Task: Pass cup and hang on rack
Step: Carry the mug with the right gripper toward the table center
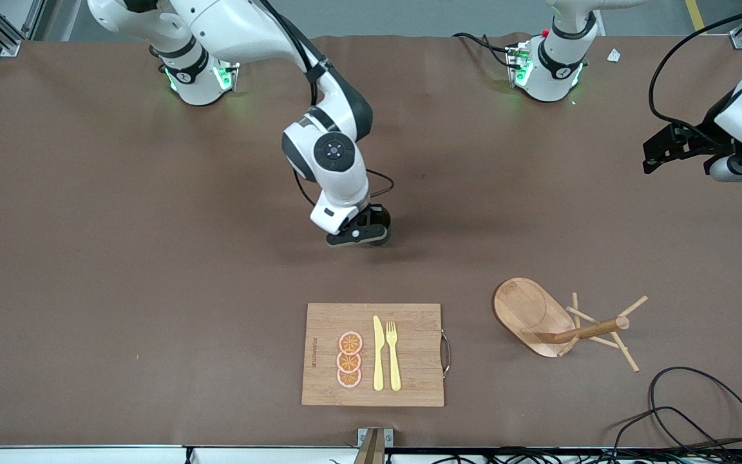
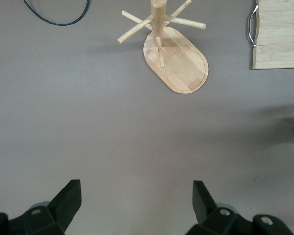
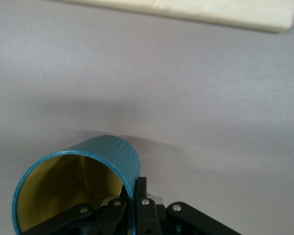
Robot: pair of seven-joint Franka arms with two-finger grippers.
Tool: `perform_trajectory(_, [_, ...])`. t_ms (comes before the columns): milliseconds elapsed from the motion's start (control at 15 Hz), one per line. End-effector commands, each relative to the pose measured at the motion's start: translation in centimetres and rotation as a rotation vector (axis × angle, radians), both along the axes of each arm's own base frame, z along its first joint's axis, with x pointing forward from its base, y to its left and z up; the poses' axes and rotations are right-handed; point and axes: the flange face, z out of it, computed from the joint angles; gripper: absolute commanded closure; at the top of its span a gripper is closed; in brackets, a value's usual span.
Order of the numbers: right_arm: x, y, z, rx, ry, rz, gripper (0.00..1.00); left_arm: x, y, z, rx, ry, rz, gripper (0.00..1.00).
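Wooden mug rack [image 1: 561,322] stands beside the rectangular bamboo cutting board [image 1: 372,354] in the front view, both nearer the camera than the right gripper [image 1: 359,237]; left wrist view shows the left gripper [image 2: 136,205] spread wide, idle; right wrist view shows fingers [image 3: 141,196] pinching the teal, yellow-lined cup's [image 3: 76,188] rim

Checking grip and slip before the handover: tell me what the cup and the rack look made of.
The cup: likely glazed ceramic or enamelled metal; smooth teal outside, mustard-yellow inside, thin rim; it cannot be settled. The right gripper pinches its wall.
The rack: light wood, probably bamboo; visible grain on the oval base, matte round pegs.
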Motion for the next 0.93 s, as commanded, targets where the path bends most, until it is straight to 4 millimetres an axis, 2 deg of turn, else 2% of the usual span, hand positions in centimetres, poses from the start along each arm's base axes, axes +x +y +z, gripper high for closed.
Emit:
perform_trajectory(0, [-0.5, 1.4, -0.2, -0.012, -0.009, -0.012, 0.99, 0.2, -0.3, 0.3, 0.001, -0.012, 0.004, 0.00])
perform_trajectory(133, [-1.4, 2.3, -0.9, -0.019, -0.006, 0.006, 0.99, 0.2, -0.5, 0.2, 0.001, -0.011, 0.000, 0.00])
perform_trajectory(400, [-1.7, 2.5, -1.4, -0.033, -0.013, 0.008, 0.96, 0.3, -0.9, 0.0, 0.001, -0.008, 0.000, 0.00])
perform_trajectory(467, [-1.7, 2.5, -1.3, -0.039, -0.026, 0.020, 0.80, 0.4, -1.3, -0.2, 0.001, -0.007, 0.006, 0.00])
perform_trajectory(533, [-1.5, 2.5, -1.0, -0.038, -0.040, 0.021, 0.17, 0.6, -1.7, -0.8, 0.000, 0.004, 0.008, 0.00])
perform_trajectory(600, [-1.5, 2.5, -0.9, -0.040, -0.043, 0.019, 0.01, 0.6, -2.4, -0.9, 0.002, 0.005, 0.010, 0.00])
perform_trajectory(800, [-0.8, 2.4, 0.7, -0.023, -0.050, 0.008, 0.00, 0.8, -5.2, -1.6, 0.002, -0.004, 0.043, 0.00])
perform_trajectory(867, [-0.3, 2.0, 2.7, -0.005, -0.066, 0.005, 0.00, 0.6, -6.7, -1.7, 0.001, -0.011, 0.055, 0.00])
